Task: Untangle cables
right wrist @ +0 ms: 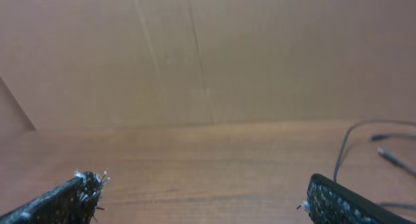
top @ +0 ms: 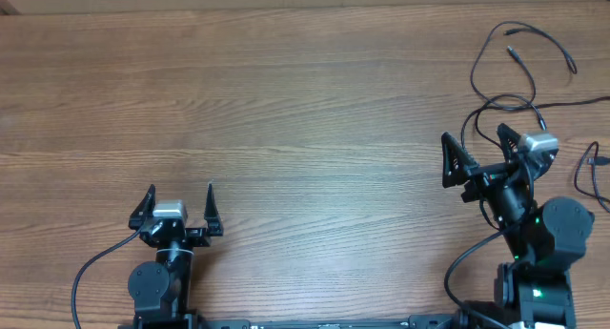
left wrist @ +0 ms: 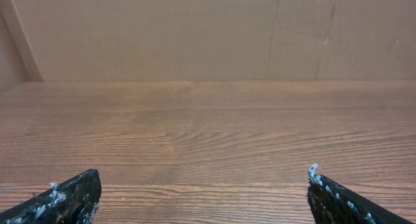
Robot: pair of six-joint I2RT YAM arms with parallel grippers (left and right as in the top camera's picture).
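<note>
Left gripper (top: 180, 194): sits well to the left of the right gripper (top: 473, 134) and nearer the robot's side of the table (top: 286, 100). Claw spread wide, nothing between the fingers. Its wrist view shows only bare wood grain between the two fingertips (left wrist: 71, 197).

Right gripper: claw also spread wide and empty, angled slightly to the left. Both tips show low in its wrist view, with wood between them.

The cables (top: 521, 70): thin black cords in loose loops on the wood just beyond the right gripper and off to its right.
- The closest loop curves round right behind its right-hand finger. Cannot tell whether it touches.
- Farther out from the right gripper the strands cross one another and end in small plugs (top: 512, 51).
- One more short strand lies to the right of the right gripper at the frame edge.
- From the right wrist, a cord rises just beyond the right finger, with two plug ends past it.

Farthest from the right gripper: plain tan backboard (right wrist: 208, 55).
</note>
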